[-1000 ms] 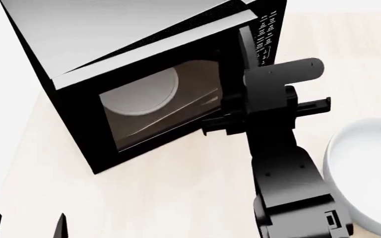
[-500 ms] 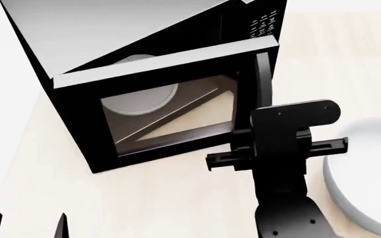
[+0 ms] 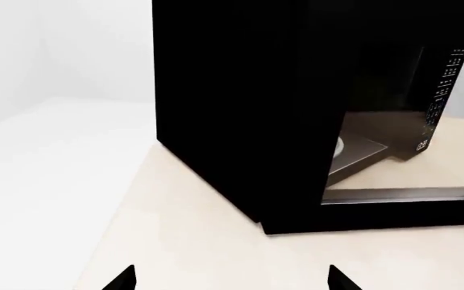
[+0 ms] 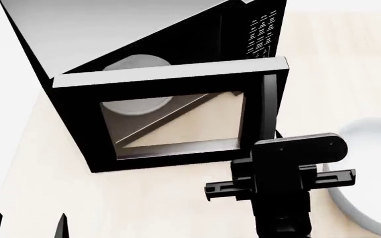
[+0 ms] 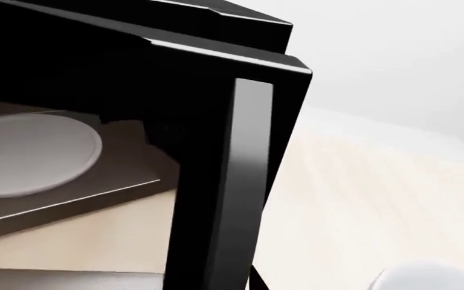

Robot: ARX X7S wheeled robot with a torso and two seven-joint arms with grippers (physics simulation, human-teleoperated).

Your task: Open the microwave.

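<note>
One microwave [image 4: 157,99] with one round turntable [image 4: 134,106] inside, one white bowl [image 4: 369,173], one worktop [image 4: 177,203].

The microwave [image 4: 85,129] is showing black with a grey top, white keypad lettering and a white turntable [image 5: 22,154], sitting on a pale wood-grain surface [image 4: 177,203] beside a white bowl [image 4: 369,198].

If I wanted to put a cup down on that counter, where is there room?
The bare stretch in front of the microwave, left of the right gripper, is free, as is the strip behind the white bowl. It is crowded between the swung-out door, that gripper and the bowl.
</note>
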